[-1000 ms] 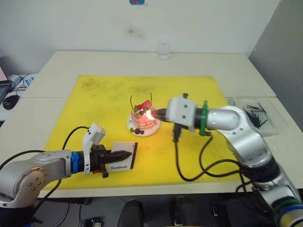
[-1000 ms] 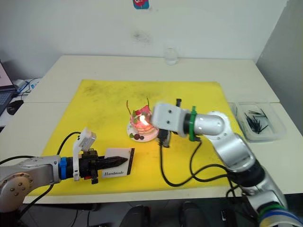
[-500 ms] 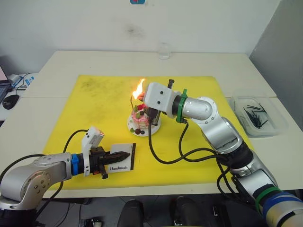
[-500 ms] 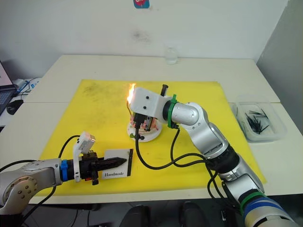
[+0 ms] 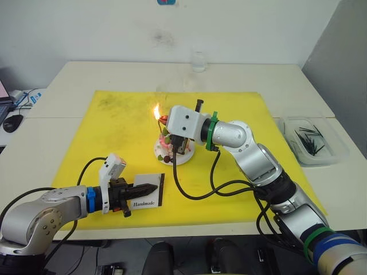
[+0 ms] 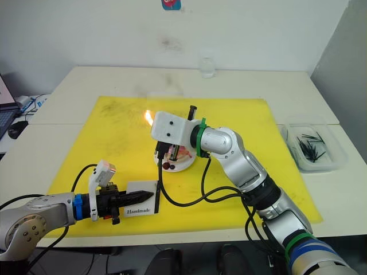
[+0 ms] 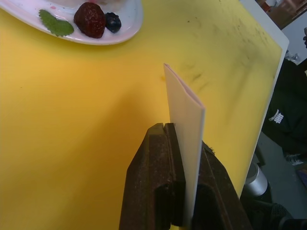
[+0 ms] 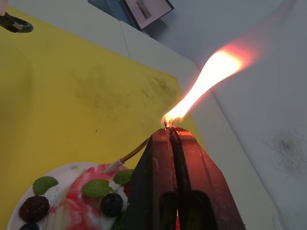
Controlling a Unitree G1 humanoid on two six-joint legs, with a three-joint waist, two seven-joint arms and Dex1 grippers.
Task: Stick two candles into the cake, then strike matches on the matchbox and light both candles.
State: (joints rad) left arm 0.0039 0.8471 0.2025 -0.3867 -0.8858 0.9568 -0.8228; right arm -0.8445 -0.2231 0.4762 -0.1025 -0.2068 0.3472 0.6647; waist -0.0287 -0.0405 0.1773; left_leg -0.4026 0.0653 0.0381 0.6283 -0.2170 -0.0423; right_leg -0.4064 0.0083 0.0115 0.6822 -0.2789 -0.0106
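Observation:
The cake (image 5: 173, 146) sits on its small white plate (image 5: 159, 153) in the middle of the yellow mat. My right gripper (image 5: 163, 119) hovers just above the cake's left side, shut on a burning match (image 8: 168, 125); its flame (image 8: 211, 76) streams up from the fingertips. One thin candle (image 8: 135, 150) leans out of the cake and passes behind those fingers; I cannot tell whether it is lit. Near the mat's front, my left gripper (image 5: 153, 187) is shut on the white matchbox (image 5: 147, 196), held on edge (image 7: 184, 120).
A clear tray (image 5: 314, 141) of spare dark matches stands off the mat at the right. A small glass (image 5: 198, 61) is at the table's far edge. The yellow mat (image 5: 114, 114) covers the table's centre. Cables trail from both arms across the mat.
My right gripper has carried the burning match from the cake's right side up and leftward over the cake. The flame is smaller than half a second ago. The left gripper and matchbox have stayed put.

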